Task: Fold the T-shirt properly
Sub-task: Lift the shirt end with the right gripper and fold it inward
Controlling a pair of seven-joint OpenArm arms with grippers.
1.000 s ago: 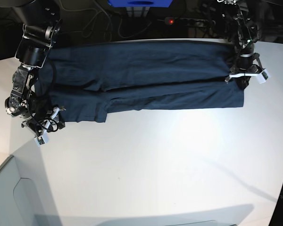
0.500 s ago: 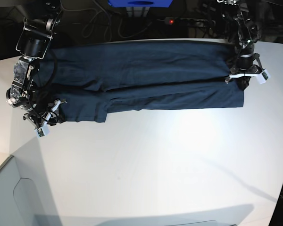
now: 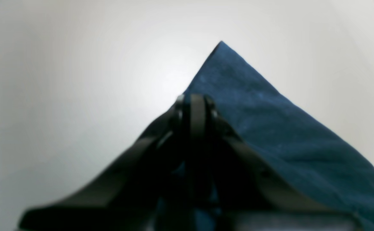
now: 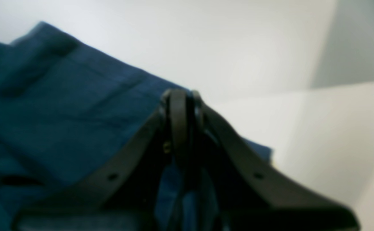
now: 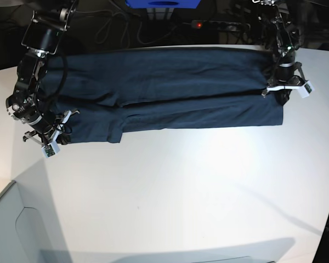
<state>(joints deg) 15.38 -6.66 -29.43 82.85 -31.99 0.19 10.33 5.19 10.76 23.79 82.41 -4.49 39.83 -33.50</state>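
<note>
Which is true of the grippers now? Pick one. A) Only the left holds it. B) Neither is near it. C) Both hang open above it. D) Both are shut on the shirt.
D: the left gripper and the right gripper each have their jaws together with the shirt cloth pinched at opposite ends.

The T-shirt (image 5: pixel 170 90) was soft, matt navy cloth with a faintly fuzzy weave, creased along its folds. Under it the table (image 5: pixel 197 192) was smooth and white, with a dull sheen where the light struck. At the T-shirt's two ends, the gripper fingers (image 3: pixel 198 118) looked like matt black plastic.
</note>
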